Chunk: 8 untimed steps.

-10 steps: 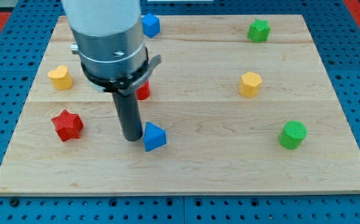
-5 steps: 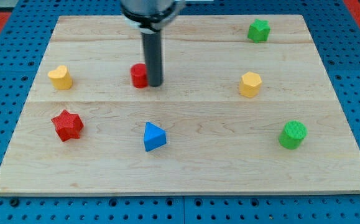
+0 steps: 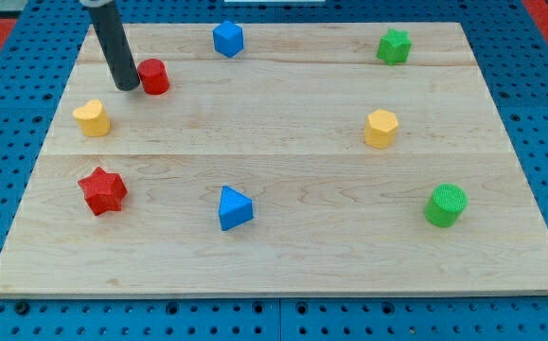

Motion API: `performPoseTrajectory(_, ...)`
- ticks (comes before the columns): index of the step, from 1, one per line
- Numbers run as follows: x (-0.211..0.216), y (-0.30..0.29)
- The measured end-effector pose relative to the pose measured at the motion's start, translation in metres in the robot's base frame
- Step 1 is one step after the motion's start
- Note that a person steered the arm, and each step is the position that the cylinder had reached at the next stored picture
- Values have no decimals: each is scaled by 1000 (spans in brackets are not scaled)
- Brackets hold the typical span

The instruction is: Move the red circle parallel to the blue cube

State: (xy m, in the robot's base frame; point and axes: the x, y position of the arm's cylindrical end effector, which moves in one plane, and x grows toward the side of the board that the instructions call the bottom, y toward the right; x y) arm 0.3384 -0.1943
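Note:
The red circle [image 3: 153, 76] is a short red cylinder at the view's upper left of the wooden board [image 3: 283, 275]. My tip [image 3: 127, 86] stands right against the red circle's left side. The blue cube [image 3: 228, 38] sits near the top edge, up and to the right of the red circle, apart from it.
A yellow block [image 3: 92, 117] lies just below-left of my tip. A red star [image 3: 102, 190] is at lower left, a blue pyramid-like block [image 3: 235, 208] at lower middle, a yellow block [image 3: 381, 128] at right, a green star [image 3: 395, 45] at upper right, a green cylinder [image 3: 445, 205] at lower right.
My tip moved from beside the blue pyramid block up to the red circle, then to the upper left. The red circle slid up and left with it. The blue cube is uncovered again.

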Motion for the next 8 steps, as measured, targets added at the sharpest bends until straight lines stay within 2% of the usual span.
performPoseTrajectory(1,17,34)
performPoseTrajectory(4,-71,-8)
performPoseTrajectory(5,-49,4)
performPoseTrajectory(6,-68,42)
performPoseTrajectory(8,-84,-9)
